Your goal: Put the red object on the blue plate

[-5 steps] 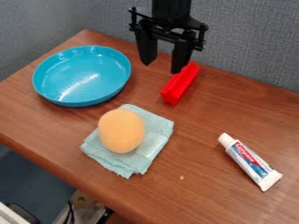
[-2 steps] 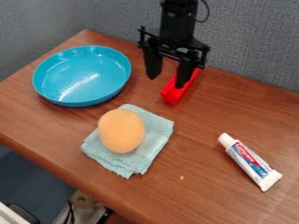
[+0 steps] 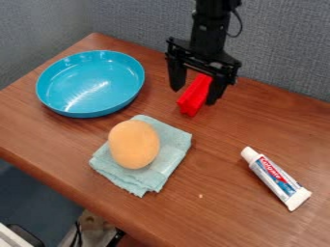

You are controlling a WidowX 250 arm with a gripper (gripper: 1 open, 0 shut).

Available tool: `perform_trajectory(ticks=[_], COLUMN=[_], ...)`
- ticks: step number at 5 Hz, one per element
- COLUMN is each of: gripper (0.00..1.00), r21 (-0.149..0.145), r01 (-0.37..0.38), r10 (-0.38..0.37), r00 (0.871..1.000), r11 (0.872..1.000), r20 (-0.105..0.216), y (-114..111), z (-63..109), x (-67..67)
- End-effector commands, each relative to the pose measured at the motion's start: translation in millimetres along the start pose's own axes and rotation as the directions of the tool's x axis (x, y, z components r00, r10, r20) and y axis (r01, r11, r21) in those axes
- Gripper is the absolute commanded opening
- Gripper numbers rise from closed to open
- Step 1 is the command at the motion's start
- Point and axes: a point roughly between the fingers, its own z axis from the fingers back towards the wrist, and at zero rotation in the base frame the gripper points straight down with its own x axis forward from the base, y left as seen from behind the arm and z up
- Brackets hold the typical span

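The red object (image 3: pixel 194 95), a small bright red bar, lies on the wooden table right of the blue plate (image 3: pixel 91 83). My black gripper (image 3: pixel 200 92) points straight down over it, open, with one finger on each side of the bar's far end. The fingers straddle the block, and no squeeze on it shows. The turquoise plate sits at the table's back left with nothing in it.
An orange ball (image 3: pixel 134 143) rests on a pale teal cloth (image 3: pixel 145 156) at the table's front middle. A white toothpaste tube (image 3: pixel 276 177) lies at the front right. The table edge (image 3: pixel 52 176) runs along the front left.
The gripper has come down and shifted right, from above the red bar to around it, with its fingers now near the table. Nothing else moved.
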Motion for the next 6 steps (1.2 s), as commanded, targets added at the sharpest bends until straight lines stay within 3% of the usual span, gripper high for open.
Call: perform_trajectory(ticks=[1,3,4,5,6], gripper=[1.0,1.0,0.0,0.0,1.0], r21=[0.024,0.032,0.037,0.035,0.034], r01=[-0.006,-0.027,-0.035,-0.029,-0.033], r10=[0.005,0.026,0.034,0.028,0.031], r00=[0.999,0.999,0.999,0.999,0.999], r11=[1.0,0.999,0.999,0.999,0.999], r20=[0.039,0.029,0.02,0.034,0.034], y=[5.9,20.6,24.6,25.2,27.8], z=[5.4,-12.1,-19.9,-18.8,-19.8], x=[19.7,36.9,40.7,45.4,47.3])
